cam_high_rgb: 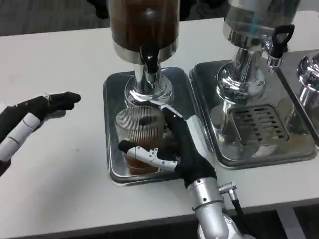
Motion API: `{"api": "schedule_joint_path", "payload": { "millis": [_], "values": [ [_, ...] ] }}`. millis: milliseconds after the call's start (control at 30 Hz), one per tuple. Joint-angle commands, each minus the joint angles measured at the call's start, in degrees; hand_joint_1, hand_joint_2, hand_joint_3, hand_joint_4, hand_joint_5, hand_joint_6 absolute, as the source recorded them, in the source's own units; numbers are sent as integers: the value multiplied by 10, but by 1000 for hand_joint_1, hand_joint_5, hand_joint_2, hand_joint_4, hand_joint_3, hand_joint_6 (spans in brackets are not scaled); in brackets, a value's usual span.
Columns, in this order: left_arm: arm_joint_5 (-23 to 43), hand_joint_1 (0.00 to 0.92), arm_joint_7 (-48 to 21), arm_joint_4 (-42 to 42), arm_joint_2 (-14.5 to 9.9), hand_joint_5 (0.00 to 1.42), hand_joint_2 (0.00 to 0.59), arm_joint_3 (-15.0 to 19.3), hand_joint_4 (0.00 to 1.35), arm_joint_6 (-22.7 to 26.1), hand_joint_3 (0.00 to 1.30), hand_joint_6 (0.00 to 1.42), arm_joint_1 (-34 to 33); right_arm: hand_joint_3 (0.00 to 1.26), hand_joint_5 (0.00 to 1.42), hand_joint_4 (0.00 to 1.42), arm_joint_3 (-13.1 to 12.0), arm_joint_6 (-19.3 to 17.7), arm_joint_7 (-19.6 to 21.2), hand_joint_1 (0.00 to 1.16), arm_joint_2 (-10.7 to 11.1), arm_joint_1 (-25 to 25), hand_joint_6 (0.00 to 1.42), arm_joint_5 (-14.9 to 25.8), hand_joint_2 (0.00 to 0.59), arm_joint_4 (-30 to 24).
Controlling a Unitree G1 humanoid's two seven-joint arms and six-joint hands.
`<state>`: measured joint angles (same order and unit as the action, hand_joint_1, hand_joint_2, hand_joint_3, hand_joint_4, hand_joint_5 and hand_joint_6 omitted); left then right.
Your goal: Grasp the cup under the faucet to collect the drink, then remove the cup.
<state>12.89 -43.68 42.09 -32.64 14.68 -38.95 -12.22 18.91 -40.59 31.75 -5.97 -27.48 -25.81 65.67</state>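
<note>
A ribbed clear cup (pixel 140 130) with brown drink in its bottom stands on the steel drip tray (pixel 113 89), right below the black faucet (pixel 149 58) of the dispenser filled with dark drink (pixel 144 22). My right hand (pixel 175 149) grips the cup from its right side, with one finger across the cup's front and another up along its far right edge. My left hand (pixel 31 122) hovers over the white table at the left, well clear of the tray, its fingers stretched out and holding nothing.
A second dispenser (pixel 254 30) with a black tap (pixel 279 40) stands at the right on its own tray with a slotted grate (pixel 259 124). Part of a third dispenser (pixel 310 74) shows at the far right edge. The table's front edge runs just below the trays.
</note>
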Motion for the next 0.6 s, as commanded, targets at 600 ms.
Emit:
{"api": "schedule_joint_path", "payload": {
  "millis": [600],
  "values": [
    [-8,0,1,0,-4,201,162,-17,214,3,348,200,-6,539,1012,784,-2,-17,91,853,18,41,1355,-33,212,-31]
  ]
}}
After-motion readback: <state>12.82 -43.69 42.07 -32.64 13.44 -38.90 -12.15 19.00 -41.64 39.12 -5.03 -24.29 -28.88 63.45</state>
